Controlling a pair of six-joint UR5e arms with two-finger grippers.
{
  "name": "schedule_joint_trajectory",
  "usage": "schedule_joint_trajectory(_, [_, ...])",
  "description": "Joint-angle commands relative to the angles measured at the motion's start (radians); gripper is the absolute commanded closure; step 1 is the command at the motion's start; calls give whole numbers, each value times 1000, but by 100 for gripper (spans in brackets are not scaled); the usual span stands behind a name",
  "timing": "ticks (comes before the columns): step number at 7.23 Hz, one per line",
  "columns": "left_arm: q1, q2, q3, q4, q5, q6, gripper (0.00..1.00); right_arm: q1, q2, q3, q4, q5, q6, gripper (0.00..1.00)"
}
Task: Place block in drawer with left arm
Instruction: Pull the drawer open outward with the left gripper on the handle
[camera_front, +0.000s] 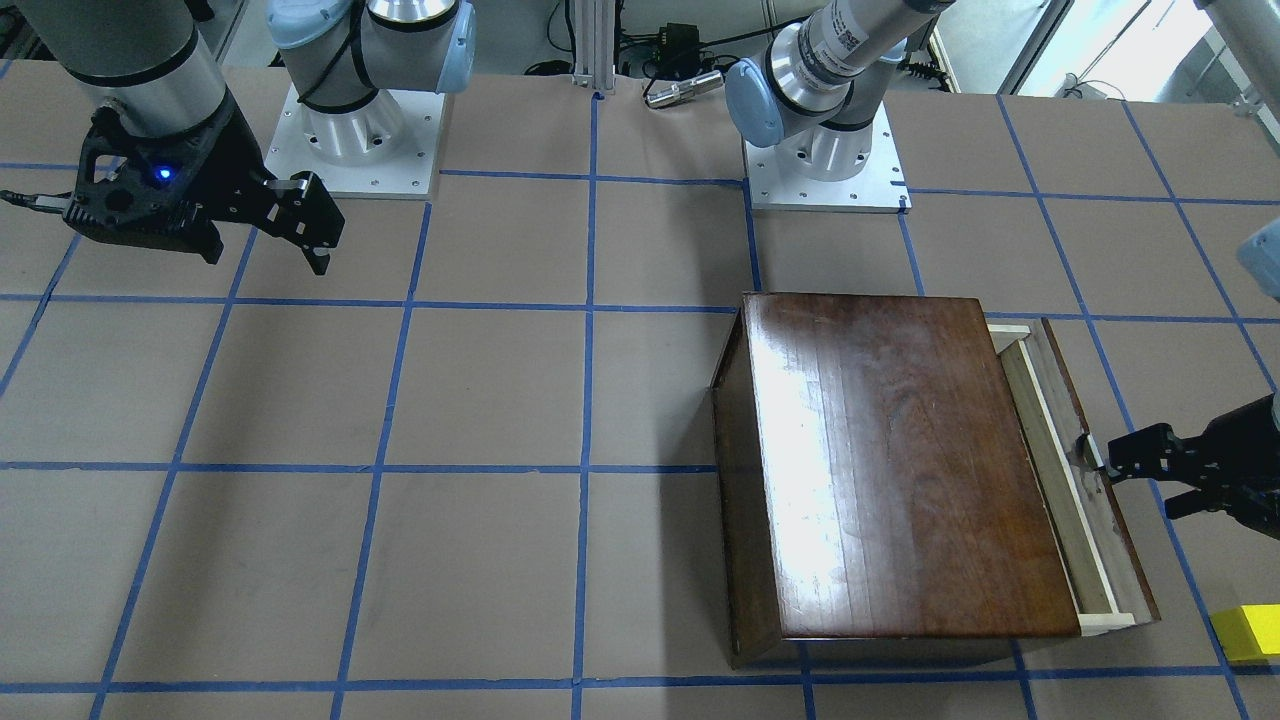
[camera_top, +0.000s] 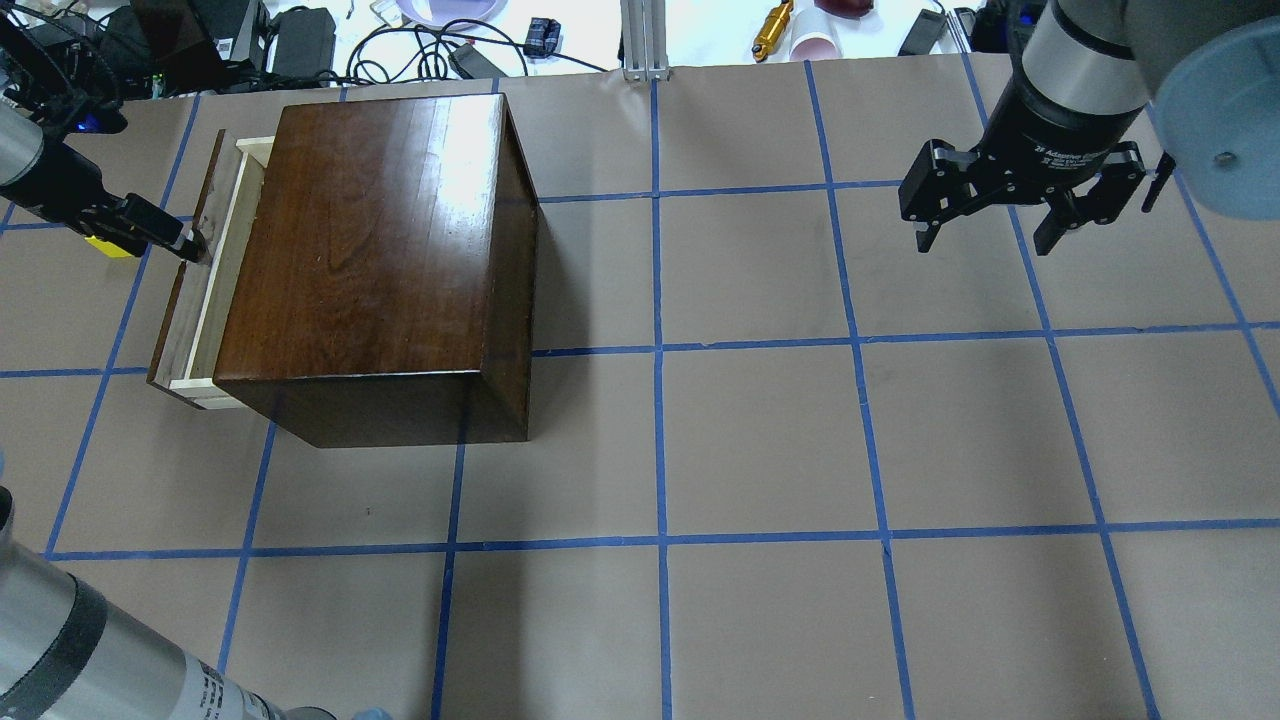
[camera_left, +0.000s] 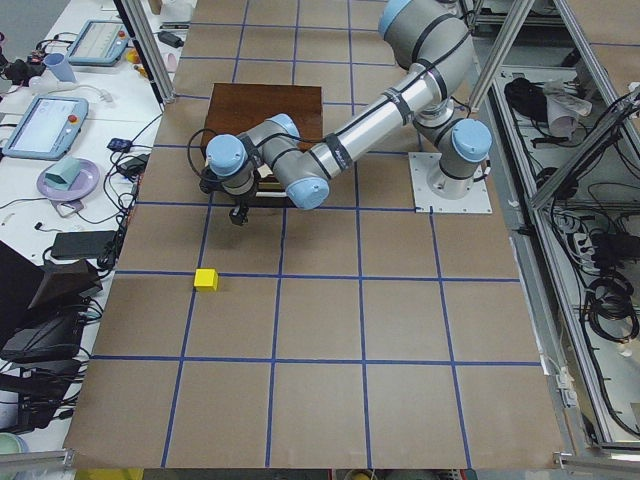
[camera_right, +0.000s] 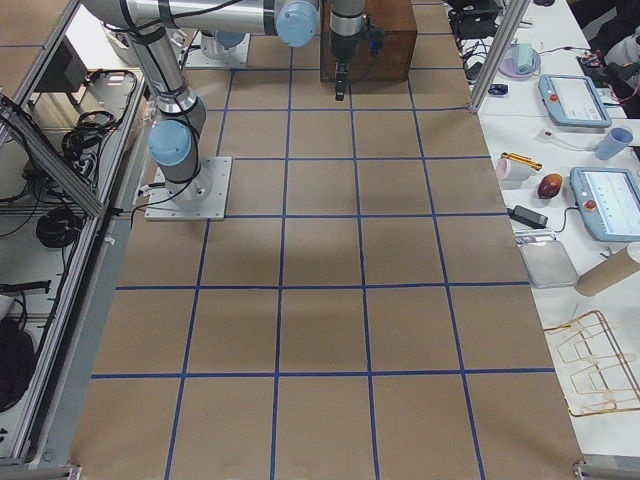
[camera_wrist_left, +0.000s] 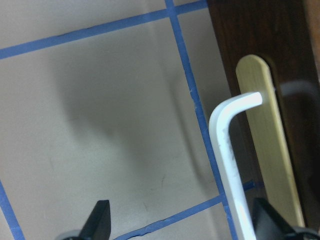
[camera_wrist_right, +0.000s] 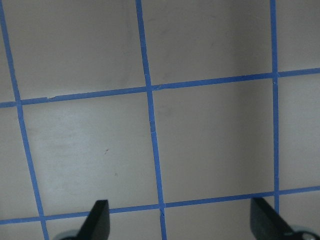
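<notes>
The dark brown cabinet (camera_front: 900, 460) (camera_top: 370, 250) stands on the table with its drawer (camera_front: 1065, 490) (camera_top: 212, 280) pulled partly out, showing a strip of pale tray. My left gripper (camera_front: 1105, 465) (camera_top: 190, 245) is at the drawer's front panel by the metal handle (camera_wrist_left: 225, 145). In the left wrist view its fingers (camera_wrist_left: 97, 222) are spread wide, open, holding nothing. The yellow block (camera_front: 1247, 633) (camera_left: 206, 279) lies on the table beyond the drawer front, partly behind the gripper in the overhead view (camera_top: 108, 246). My right gripper (camera_top: 983, 245) (camera_front: 265, 255) hangs open and empty, far away.
Blue tape lines grid the brown table (camera_top: 660, 450). The arm bases (camera_front: 825, 165) (camera_front: 355, 140) are bolted at the robot's edge. Cables, a cup and small tools (camera_top: 770, 30) lie beyond the far edge. Side benches hold tablets (camera_left: 50, 120).
</notes>
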Motion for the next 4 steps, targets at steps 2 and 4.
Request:
schedule_joint_trajectory(2, [10,-21,35,-1,19,22,1,-1,0,0,0,0,0,0])
schedule_joint_trajectory(4, [14,-25,38,0,21,42,1,-1,0,0,0,0,0,0])
